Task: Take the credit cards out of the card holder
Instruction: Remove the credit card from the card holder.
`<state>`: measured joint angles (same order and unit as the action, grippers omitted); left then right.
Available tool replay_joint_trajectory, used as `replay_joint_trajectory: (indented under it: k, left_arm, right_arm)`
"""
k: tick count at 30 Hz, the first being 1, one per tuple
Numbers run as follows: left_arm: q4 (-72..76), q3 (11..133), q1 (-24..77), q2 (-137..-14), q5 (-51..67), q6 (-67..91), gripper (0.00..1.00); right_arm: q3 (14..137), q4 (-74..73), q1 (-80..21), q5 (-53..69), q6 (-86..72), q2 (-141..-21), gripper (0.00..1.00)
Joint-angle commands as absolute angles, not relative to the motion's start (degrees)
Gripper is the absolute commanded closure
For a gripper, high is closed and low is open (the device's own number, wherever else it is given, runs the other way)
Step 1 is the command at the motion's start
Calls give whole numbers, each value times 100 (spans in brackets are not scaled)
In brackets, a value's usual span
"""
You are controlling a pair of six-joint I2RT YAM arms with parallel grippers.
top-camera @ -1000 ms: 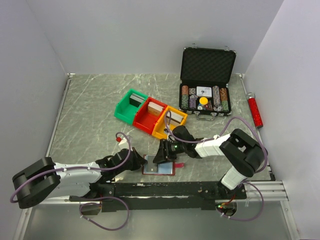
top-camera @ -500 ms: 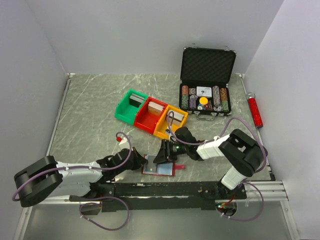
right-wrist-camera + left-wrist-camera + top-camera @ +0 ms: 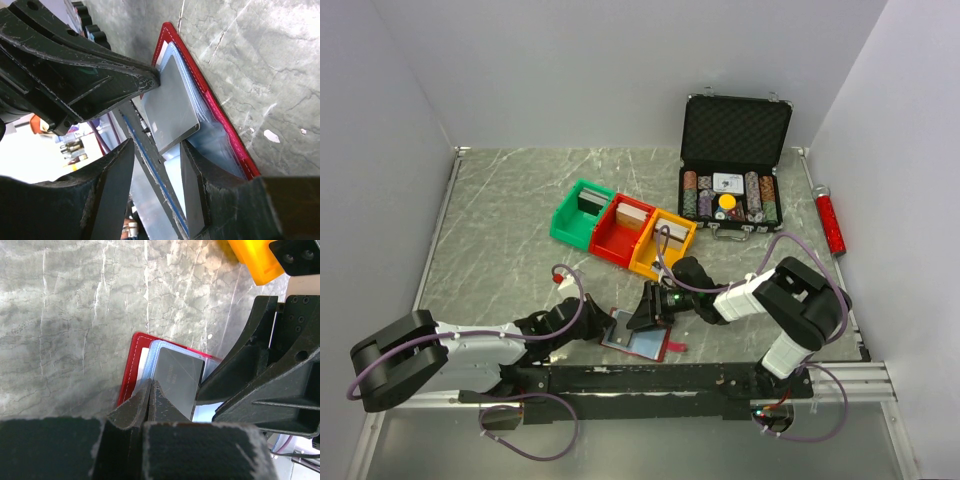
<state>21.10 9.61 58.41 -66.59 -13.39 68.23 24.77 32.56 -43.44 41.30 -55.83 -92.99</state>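
The card holder (image 3: 663, 346) is a dark-red wallet lying open near the table's front edge, its red rim (image 3: 131, 365) (image 3: 210, 107) framing pale blue sleeves. One grey glossy credit card (image 3: 176, 377) (image 3: 170, 105) sticks partly out of it. My left gripper (image 3: 603, 327) (image 3: 150, 386) is shut on that card's edge. My right gripper (image 3: 647, 318) (image 3: 155, 185) stands over the wallet from the other side with its jaws apart; the card's lower corner lies between them, and one of its fingers (image 3: 205, 185) rests against the blue sleeve. Other cards stay hidden in the sleeves.
Green (image 3: 582, 212), red (image 3: 623, 232) and orange (image 3: 660, 245) bins holding card decks stand just behind the wallet. An open black chip case (image 3: 735, 130) sits at the back right, a red tube (image 3: 831, 222) along the right wall. The black base rail (image 3: 650, 378) runs just in front.
The wallet has turned slightly, its strap end swinging toward the front edge. Both grippers have stayed on it, and the left one has kept its pinch.
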Motion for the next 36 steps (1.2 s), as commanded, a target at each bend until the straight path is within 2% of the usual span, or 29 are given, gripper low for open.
replay_joint_trajectory:
  k: [1,12,25,36]
  left_arm:
    - [1275,791,5941,-6742,-1274,6794,99]
    - [888,677,6029,-6126,-1345,6882,99]
    - [826,659,6346,-6170,-1476,7058,99]
    - [853,615,6513,-6284,-1556,7260,99]
  right_arm:
    - [2531,3314,-4342,3815,-5564,-9027,51]
    - [2443,3278,-4412,3454,-5616,-8991,51]
    - [2452,3357,-4755,3050,-5774,-9097,51]
    - [2198,4376,-4895,2997,-6161,-9202,52]
